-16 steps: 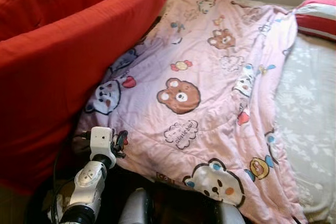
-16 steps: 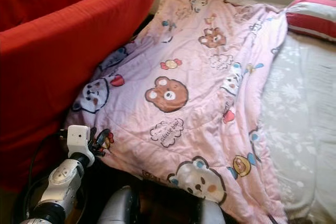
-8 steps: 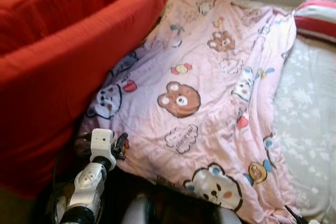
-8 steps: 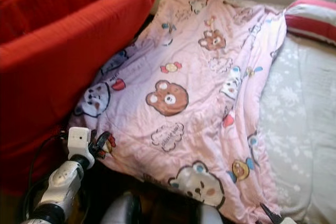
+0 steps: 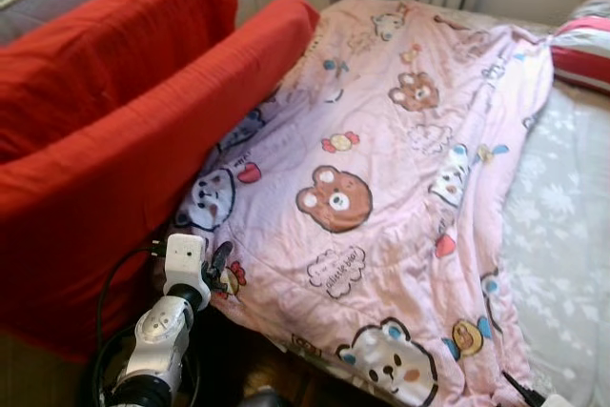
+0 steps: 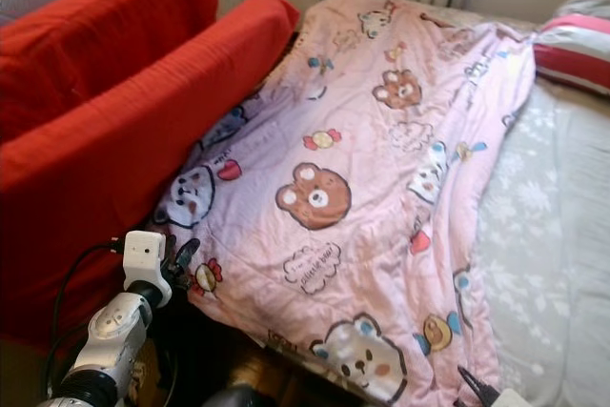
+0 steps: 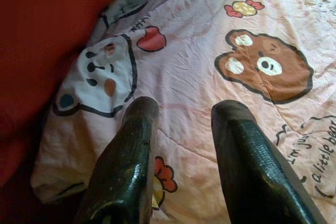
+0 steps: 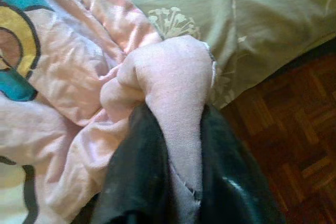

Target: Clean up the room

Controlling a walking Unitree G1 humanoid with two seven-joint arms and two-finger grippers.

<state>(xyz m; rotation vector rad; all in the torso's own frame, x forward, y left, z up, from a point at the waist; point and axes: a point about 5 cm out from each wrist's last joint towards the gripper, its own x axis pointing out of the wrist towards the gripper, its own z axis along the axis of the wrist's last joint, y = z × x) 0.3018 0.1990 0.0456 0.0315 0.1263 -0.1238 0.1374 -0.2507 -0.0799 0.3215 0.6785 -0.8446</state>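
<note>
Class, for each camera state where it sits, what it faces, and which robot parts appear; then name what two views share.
Head views: look down on the pink blanket beside the red sofa; left gripper at the near edge.
Left wrist: looks along open jaws at the brown bear print.
Right wrist: right gripper pinches a blanket fold over the bedsheet.
Shared: head and left wrist views show that bear.

A red sofa [image 5: 114, 140] stands beside the bed, a striped pillow [image 6: 572, 50] at its far corner.
</note>
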